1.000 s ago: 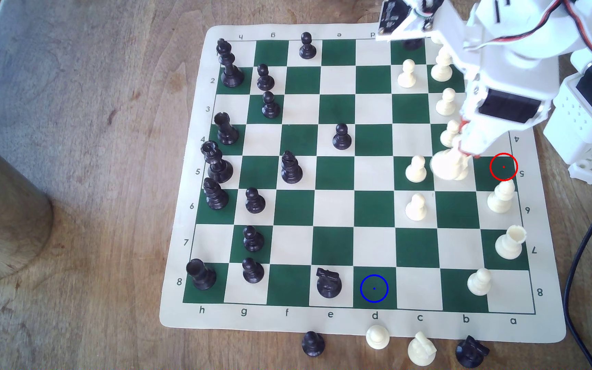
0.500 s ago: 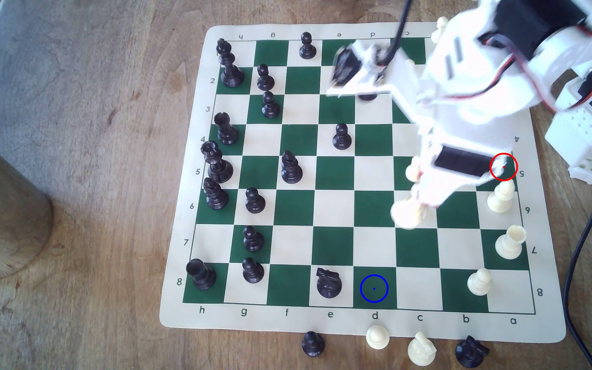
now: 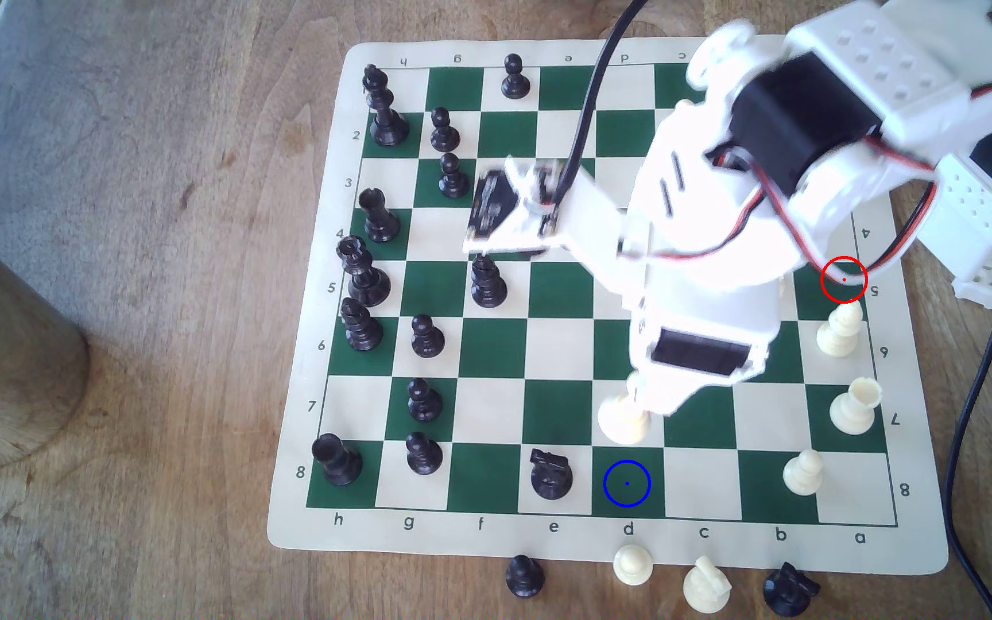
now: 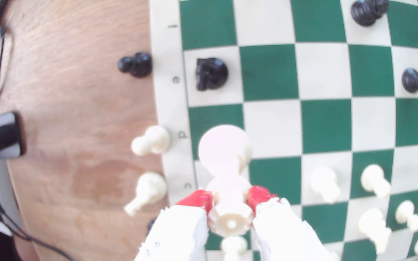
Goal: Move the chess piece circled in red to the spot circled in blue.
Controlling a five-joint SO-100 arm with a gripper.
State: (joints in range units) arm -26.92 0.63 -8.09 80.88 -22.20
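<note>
Now end effector (image 4: 230, 198) clamping queen (image 3: 625, 420), just short of blue-ringed square (image 3: 626, 483)

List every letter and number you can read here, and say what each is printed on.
"h g f e d c b a": near border of the board mat, exterior view.
"2 3 4 5 6 7 8": its left border.
"4 5 6 7 8": right border, inverted.
"h g e d c": far border, inverted; the rest hidden by a black pawn and the arm.
</note>
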